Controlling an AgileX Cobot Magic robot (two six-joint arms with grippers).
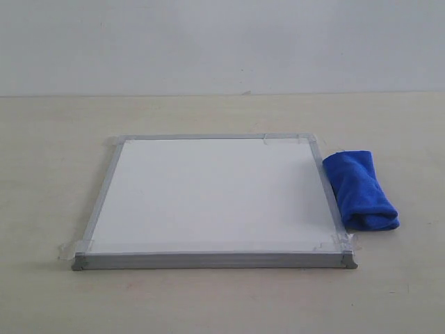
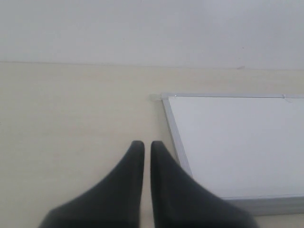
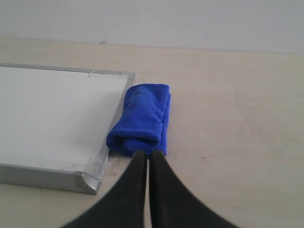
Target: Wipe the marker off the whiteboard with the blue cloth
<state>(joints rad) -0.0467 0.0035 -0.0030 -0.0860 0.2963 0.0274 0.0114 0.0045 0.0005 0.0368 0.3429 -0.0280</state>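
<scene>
Hovering at the near edge with empty jaws drawn together, the left gripper (image 2: 147,145) sits left of the whiteboard (image 1: 208,198) and the right gripper (image 3: 147,155) faces the blue cloth (image 1: 361,189). The cloth lies folded on the table (image 1: 49,139), touching the board's right frame.

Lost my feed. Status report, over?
Left hand shut, empty, beside whiteboard. Right hand shut, empty, just short of blue cloth. No marker visible on board. Nothing in the way.
</scene>
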